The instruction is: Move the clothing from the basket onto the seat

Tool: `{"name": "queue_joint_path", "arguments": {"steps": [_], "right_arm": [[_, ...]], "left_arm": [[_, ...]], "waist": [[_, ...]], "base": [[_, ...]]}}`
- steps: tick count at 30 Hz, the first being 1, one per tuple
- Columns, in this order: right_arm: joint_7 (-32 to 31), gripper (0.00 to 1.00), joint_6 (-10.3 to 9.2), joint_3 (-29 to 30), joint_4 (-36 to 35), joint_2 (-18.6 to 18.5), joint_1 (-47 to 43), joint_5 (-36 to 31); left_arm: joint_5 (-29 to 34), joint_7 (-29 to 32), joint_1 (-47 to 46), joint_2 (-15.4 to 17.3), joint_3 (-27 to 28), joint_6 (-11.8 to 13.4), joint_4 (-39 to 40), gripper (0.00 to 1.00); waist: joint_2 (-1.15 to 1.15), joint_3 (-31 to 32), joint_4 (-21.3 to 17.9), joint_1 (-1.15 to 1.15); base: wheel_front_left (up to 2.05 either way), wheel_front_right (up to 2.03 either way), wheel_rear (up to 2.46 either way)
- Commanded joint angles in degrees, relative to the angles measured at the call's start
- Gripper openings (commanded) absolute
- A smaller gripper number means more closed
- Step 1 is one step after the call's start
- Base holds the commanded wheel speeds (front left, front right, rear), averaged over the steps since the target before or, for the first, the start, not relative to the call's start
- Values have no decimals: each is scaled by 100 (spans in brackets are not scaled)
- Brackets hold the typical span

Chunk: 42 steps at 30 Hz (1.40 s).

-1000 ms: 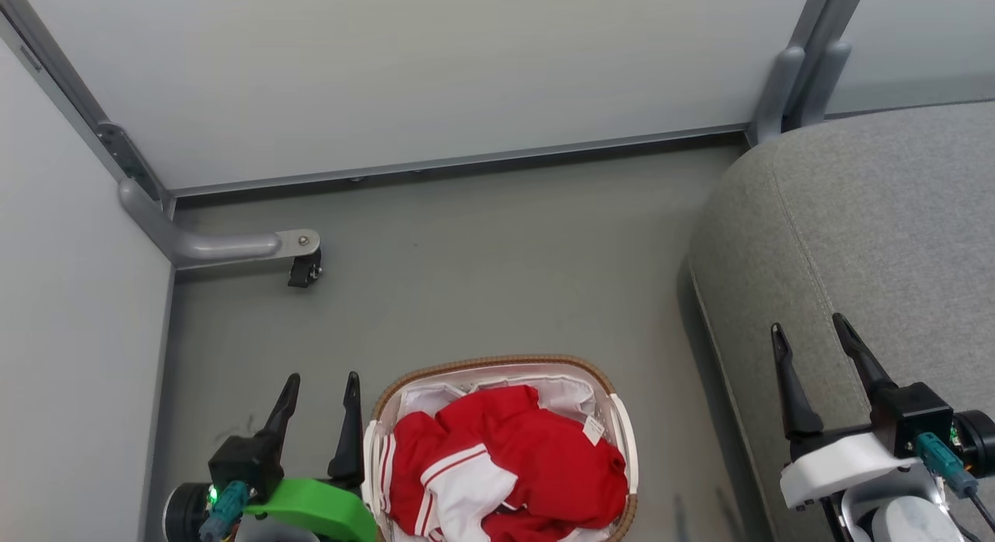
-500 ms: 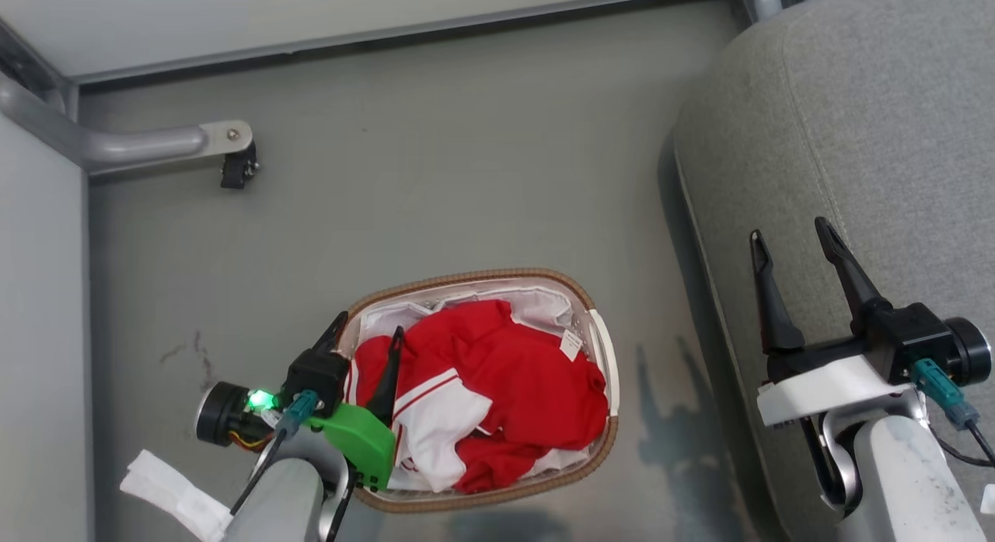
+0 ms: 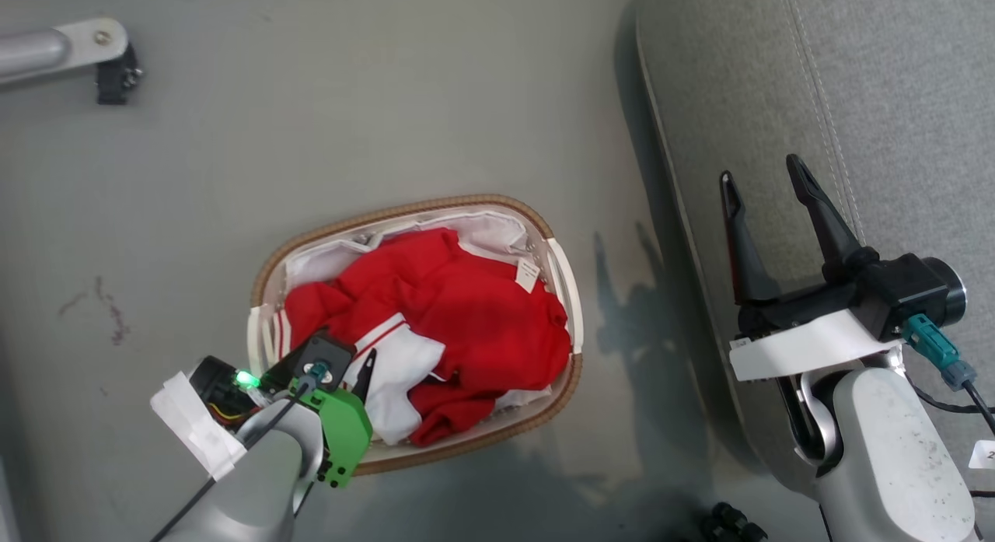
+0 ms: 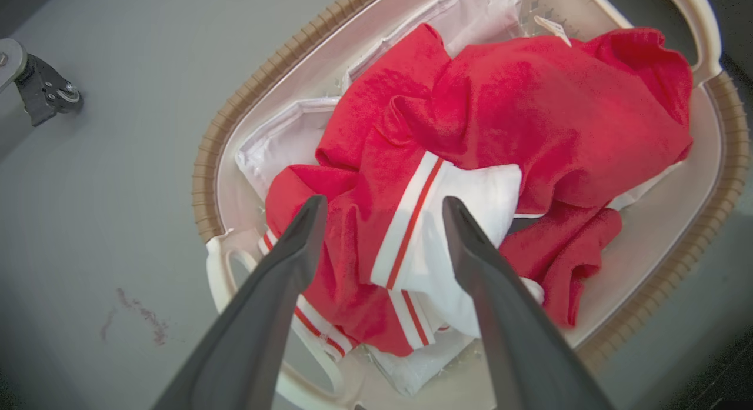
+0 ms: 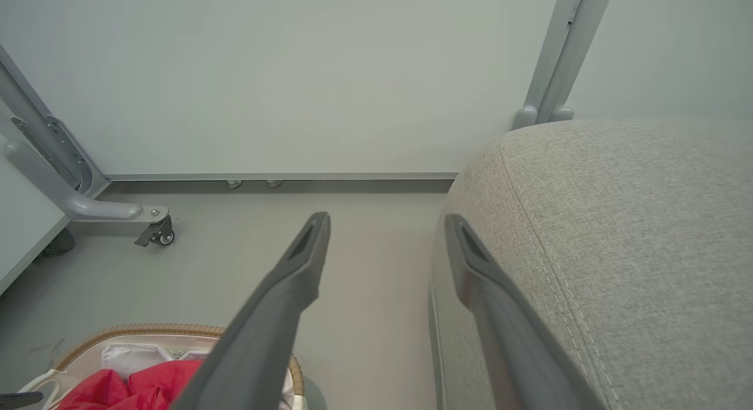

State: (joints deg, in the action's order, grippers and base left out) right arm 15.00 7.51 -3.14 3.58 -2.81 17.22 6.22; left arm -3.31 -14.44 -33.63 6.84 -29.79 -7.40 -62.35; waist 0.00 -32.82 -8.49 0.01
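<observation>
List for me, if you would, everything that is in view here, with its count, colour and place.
clothing: one crumpled pile, pieces uncountable, red with white striped trim, in the basket
basket: one, white with brown woven rim, on the floor left of the seat
liner: one, white, inside the basket under the clothing
label: one, white, on the clothing
seat: one, grey fabric, right side
caster: one, black, on a grey metal leg, far left on the floor
floor: grey, with a dark stain left of the basket
wall panels: pale grey, behind floor and seat
left gripper: one, dark fingers, open, over the clothing
right gripper: one, dark fingers, open, over the seat's edge
</observation>
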Motion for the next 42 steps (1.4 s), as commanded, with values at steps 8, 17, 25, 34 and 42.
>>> {"name": "queue_joint_path", "arguments": {"steps": [8, 17, 25, 34, 42], "right_arm": [[28, 100, -4, -162, -46, -17, 157, 268], [27, 100, -4, -243, -50, -16, 227, 437], [28, 100, -4, -233, 20, -16, 241, 450], [28, 100, -4, -167, 118, -17, 122, 264], [27, 100, -4, 32, 263, -18, -168, -46]], "left_arm": [[-5, 1, -607, 238, -103, 131, -626, 100], [-97, 470, -799, 263, -182, 94, -986, 41], [-221, 588, -766, 208, -270, 31, -1069, 0], [-372, 259, -576, 62, -336, 2, -1084, 0], [-535, -40, -395, -150, -443, -5, -803, 0]], "waist": [[0, -694, -541, -1], [0, -902, -697, -1], [0, -853, -658, -1], [0, -415, -456, -1], [0, 466, -53, -1]], "base": [[0, 0, 0], [0, 0, 0], [0, 0, 0], [0, 0, 0], [0, 0, 0]]}}
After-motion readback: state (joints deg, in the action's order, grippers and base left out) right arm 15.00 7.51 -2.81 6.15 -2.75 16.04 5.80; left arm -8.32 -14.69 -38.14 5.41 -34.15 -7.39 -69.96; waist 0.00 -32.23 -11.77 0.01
